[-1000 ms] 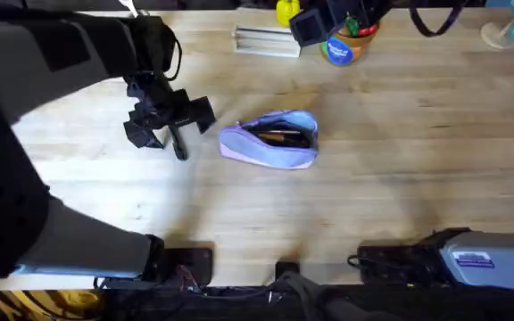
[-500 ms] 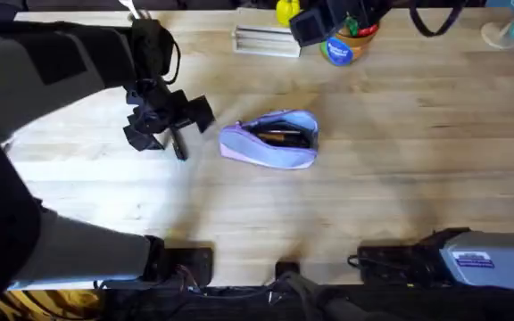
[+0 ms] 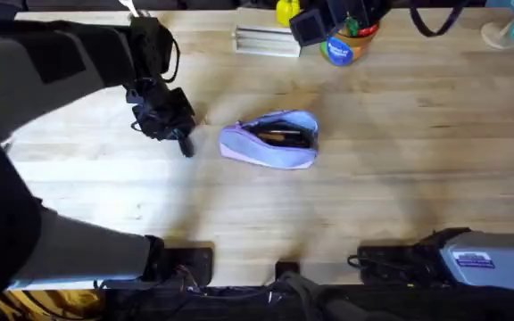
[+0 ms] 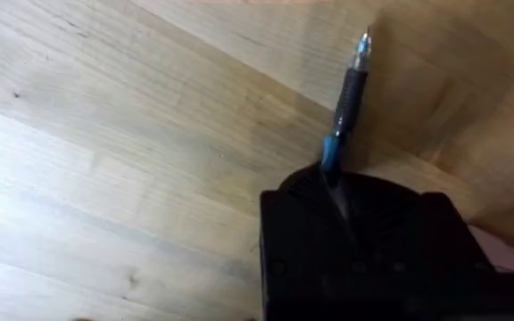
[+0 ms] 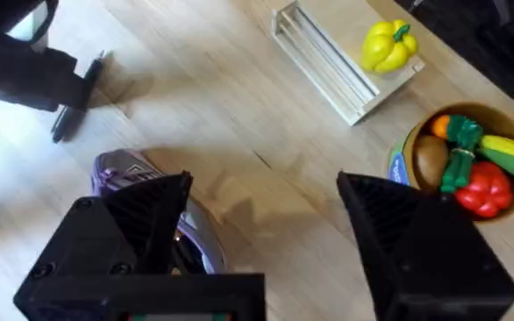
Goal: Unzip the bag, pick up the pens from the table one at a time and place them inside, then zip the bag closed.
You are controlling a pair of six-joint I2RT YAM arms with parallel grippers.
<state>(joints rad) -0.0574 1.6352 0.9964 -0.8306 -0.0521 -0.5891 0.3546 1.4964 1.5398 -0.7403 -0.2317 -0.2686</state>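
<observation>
The left gripper, black and two-fingered, is clamped on a slim dark pen with a teal-blue band just left of the lavender fabric pouch. The pen's tip points out past the fingers, over the light wooden plank table. The pouch lies unzipped, long axis left to right, a dark pen inside. The right gripper hangs with its jaws spread wide at the far edge of the table.
</observation>
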